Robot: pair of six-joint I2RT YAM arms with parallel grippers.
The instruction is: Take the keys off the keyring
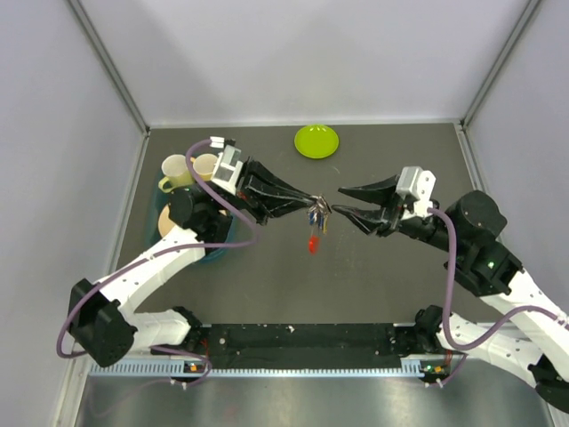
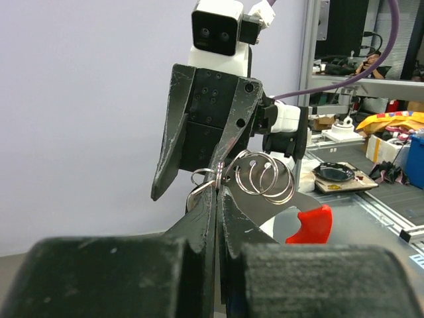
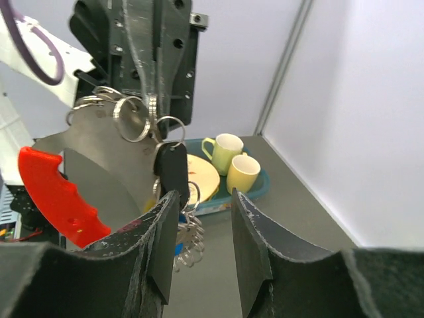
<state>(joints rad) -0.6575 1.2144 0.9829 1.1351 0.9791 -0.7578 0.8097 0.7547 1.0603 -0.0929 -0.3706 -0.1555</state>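
Observation:
My left gripper [image 1: 308, 204] is shut on the keyring [image 2: 220, 176], a thin silver ring, and holds the bunch above the table. Several more silver rings [image 2: 266, 175] hang beside it. From the bunch hang a flat metal piece with a red head [image 2: 310, 224], a black-headed key [image 3: 171, 165] and small keys with a blue head [image 3: 176, 246]; the red head also shows in the top view [image 1: 312, 243]. My right gripper [image 1: 339, 201] is open at the bunch from the right. In the right wrist view [image 3: 204, 196] its left finger [image 3: 162, 238] is beside the black key.
A teal tray [image 1: 213, 254] at the left holds two pale yellow cups [image 1: 176, 172] and a plate [image 1: 165, 221], under my left arm. A lime-green dish [image 1: 316, 140] sits at the back centre. Grey walls close the table at left, back and right.

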